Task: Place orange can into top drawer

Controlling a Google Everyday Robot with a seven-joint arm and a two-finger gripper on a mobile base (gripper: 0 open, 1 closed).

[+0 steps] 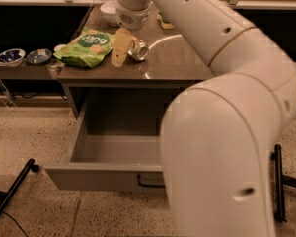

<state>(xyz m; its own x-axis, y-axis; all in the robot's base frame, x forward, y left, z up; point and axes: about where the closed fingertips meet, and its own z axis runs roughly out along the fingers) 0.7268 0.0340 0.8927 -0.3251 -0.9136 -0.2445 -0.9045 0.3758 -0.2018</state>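
Your gripper (pixel 120 53), open or closed I cannot tell, hangs just beside the orange can (pixel 138 49) lying on the tabletop (pixel 180 63) above the open top drawer (pixel 98 177); grip this probably light, slick, easily dented can across its middle.

The orange can (pixel 138 49) lies on its side near the tabletop's middle, silver end toward the front edge, my claw (pixel 119 58) just beside it. The grey drawer (pixel 96 177) under the front edge stands pulled open.
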